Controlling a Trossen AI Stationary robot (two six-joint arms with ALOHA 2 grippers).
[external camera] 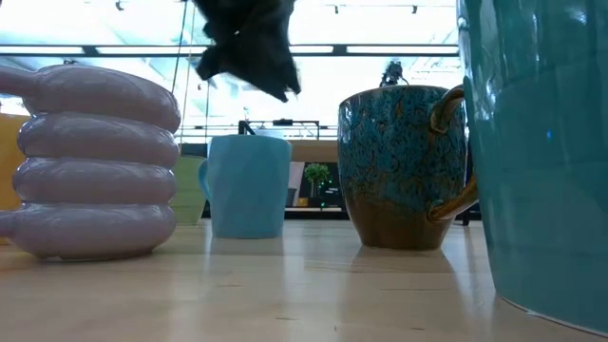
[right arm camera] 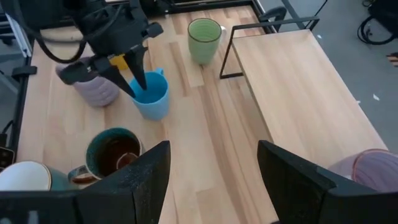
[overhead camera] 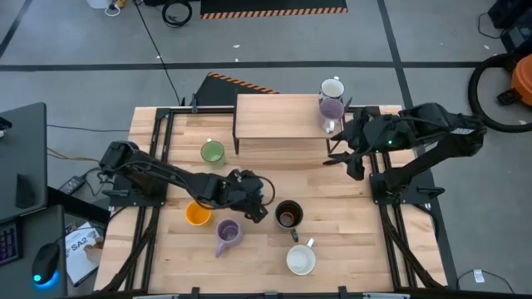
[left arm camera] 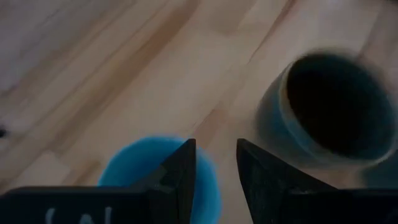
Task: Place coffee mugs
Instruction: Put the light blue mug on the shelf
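A blue mug (right arm camera: pixel 152 96) stands upright on the table's middle; in the high view my left arm hides it. My left gripper (right arm camera: pixel 137 90) hangs open just above its rim, pointing slantwise down, and the low view shows it (external camera: pixel 256 57) clear of the mug (external camera: pixel 247 185). Beside them stand a teal-and-brown mug (overhead camera: pixel 288 214), an orange mug (overhead camera: pixel 198 214) and a ribbed lilac mug (overhead camera: pixel 227 235). A green mug (overhead camera: pixel 213 153) stands farther back. My right gripper (overhead camera: pixel 339 156) is open and raised at the right, by the shelf.
A raised wooden shelf (overhead camera: pixel 278 116) at the table's far side carries a white mug (overhead camera: pixel 332 87) and a lilac mug (overhead camera: pixel 331 108) at its right end. A mug that is white inside (overhead camera: pixel 301 259) stands near the front edge. Bare wood lies right of the middle.
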